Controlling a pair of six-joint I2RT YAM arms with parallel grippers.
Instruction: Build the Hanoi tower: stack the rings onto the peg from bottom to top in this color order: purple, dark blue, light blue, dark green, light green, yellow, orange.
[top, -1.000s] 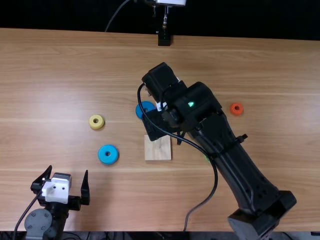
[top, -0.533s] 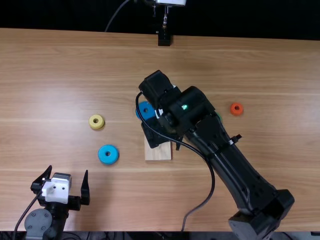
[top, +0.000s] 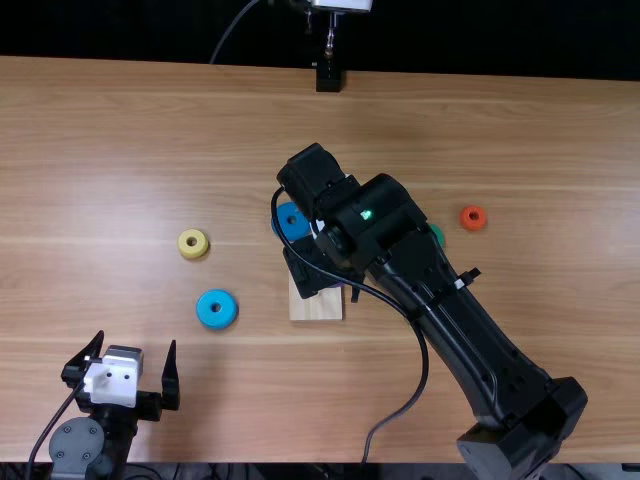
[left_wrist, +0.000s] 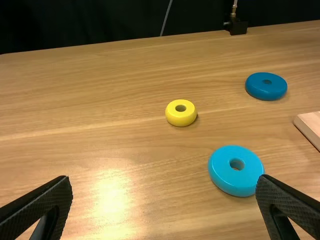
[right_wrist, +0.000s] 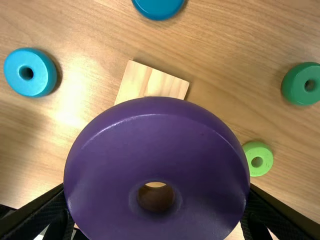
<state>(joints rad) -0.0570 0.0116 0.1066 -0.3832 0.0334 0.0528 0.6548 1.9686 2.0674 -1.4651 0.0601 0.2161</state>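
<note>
Clamping the purple ring (right_wrist: 155, 130) between its fingers, your right gripper (top: 312, 270) hangs over the wooden base (top: 315, 308). Your left gripper (top: 137, 342), fingers apart, is by the table's near edge (top: 270, 450). The light blue ring (top: 204, 312) and yellow ring (top: 184, 247) lie toward the left edge, the orange ring (top: 464, 219) toward the right.

Glossy rings, matt wood

The purple ring (right_wrist: 105, 165) is smooth and glossy; so is the light blue ring (top: 204, 309), seen from above at nine o'clock from the matt wooden block (top: 306, 309). The tabletop (top: 120, 140) is satiny wood; the left arm's fingers (top: 171, 382) look rough.
</note>
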